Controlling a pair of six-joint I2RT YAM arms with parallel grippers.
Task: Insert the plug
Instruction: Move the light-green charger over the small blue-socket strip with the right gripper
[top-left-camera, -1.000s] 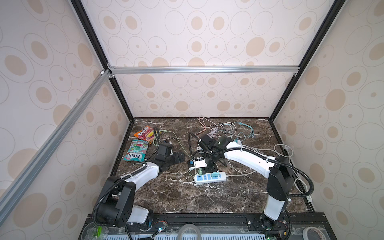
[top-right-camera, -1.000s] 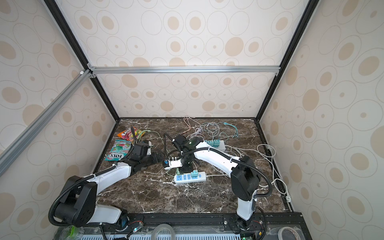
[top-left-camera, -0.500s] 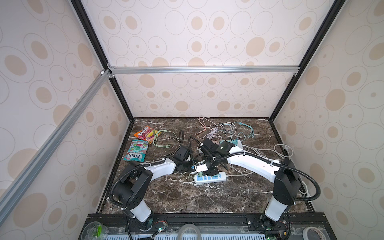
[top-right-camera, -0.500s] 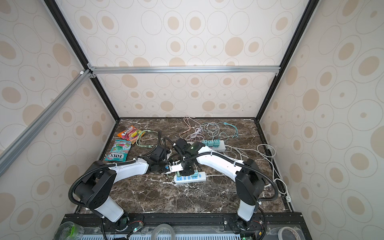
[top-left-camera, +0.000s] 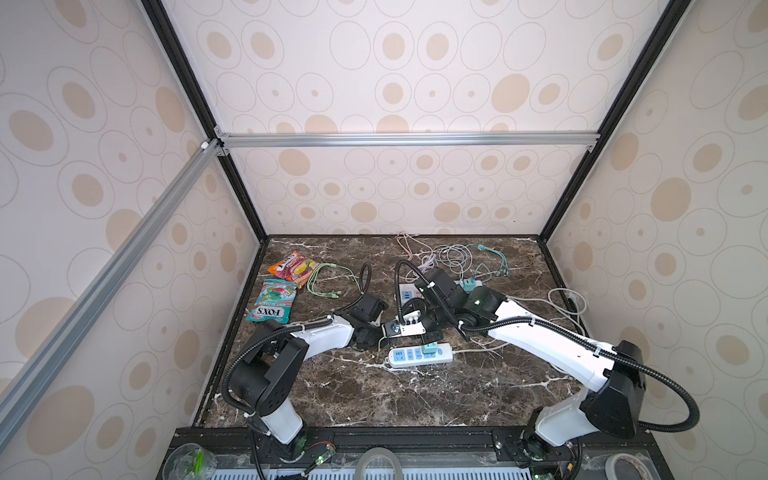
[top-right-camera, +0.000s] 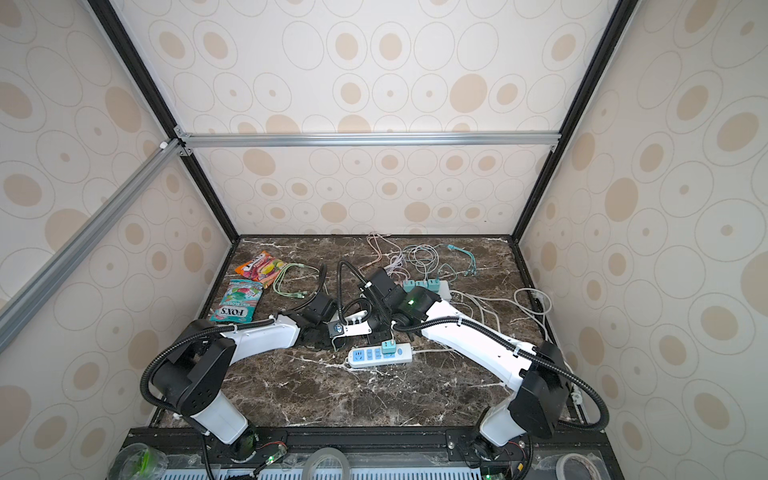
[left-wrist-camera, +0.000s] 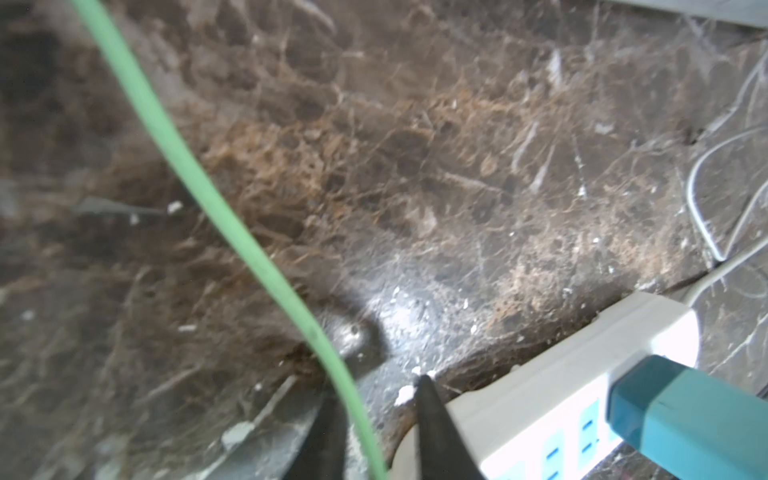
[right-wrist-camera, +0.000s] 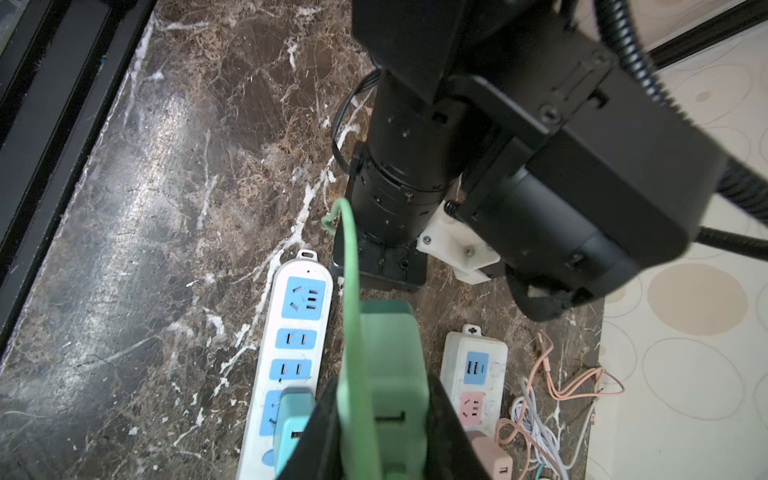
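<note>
Near the middle of the dark marble surface (top-left-camera: 374, 395), your two arms meet just behind the white power strip (top-left-camera: 419, 356). Your right gripper (right-wrist-camera: 384, 380) is clamped on the pale green plug (right-wrist-camera: 390, 353), with one black finger on each side of its body. The prongs are hidden from you. From the right wrist view, the plug hangs beside the long strip, between it and a smaller white strip (right-wrist-camera: 473, 361) that has a blue and a pink socket. It sits in neither of them.

A teal adapter (right-wrist-camera: 293, 415) is already seated on the long strip. Seen in a top view, it stands toward the end nearer your right arm, and blue sockets lie bare along the rest of the strip.

A green cable (right-wrist-camera: 351, 291) crosses the front of the plug and reaches toward your left gripper (left-wrist-camera: 374, 386). From the left wrist view, that cable runs between the two dark fingers, which are closing but do not yet grip it. The fingers are low over the surface, just beside the rounded end of the long strip.

Off to the left in a top view, you have two candy bags (top-left-camera: 272, 299) lying near the side wall. A tangle of loose cables (top-left-camera: 453, 257) lies at the back.
</note>
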